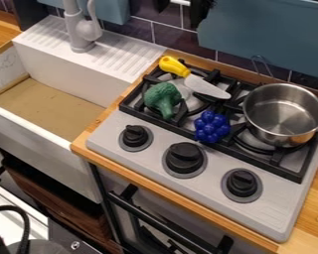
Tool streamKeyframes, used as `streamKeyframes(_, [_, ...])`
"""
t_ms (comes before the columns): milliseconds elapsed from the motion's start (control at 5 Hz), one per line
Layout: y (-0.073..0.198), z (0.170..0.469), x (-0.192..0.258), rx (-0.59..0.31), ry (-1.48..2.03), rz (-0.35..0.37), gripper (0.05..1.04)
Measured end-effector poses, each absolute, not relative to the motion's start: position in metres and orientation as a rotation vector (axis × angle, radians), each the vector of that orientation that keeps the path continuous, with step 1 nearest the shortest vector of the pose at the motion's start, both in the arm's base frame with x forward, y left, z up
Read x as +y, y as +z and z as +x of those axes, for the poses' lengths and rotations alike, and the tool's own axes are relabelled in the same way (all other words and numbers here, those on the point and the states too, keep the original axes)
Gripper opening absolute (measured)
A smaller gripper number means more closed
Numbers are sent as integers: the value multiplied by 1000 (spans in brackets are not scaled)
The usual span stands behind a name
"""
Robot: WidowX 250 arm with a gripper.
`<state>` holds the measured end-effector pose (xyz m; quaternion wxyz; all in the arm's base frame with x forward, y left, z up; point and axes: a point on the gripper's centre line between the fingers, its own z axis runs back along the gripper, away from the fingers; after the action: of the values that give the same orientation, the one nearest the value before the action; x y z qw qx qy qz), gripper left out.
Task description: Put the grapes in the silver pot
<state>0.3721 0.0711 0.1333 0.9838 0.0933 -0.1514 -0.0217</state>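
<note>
At the top edge of the camera view is the black gripper (179,15), high above the back of the stove, its two dark fingers apart and nothing between them. The blue grapes (211,126) lie on the front middle of the black burner grate, well below the gripper. To their right the silver pot (283,115) stands upright on the right burner. Its inside looks bare, and its wire handle points toward the back wall.
Left of the grapes, green broccoli (163,99) rests on the grate. Behind it lies a toy knife (194,78) with a yellow handle. Three black knobs line the stove front (148,158). A white sink (75,69) with a grey faucet (82,27) is at left.
</note>
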Motion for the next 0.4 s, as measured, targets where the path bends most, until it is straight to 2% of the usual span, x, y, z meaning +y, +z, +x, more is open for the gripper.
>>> streamKeyframes(200, [121,368,69,-266,-43,171,987])
streamKeyframes(400, [106,347,60,-177,-76,70,987])
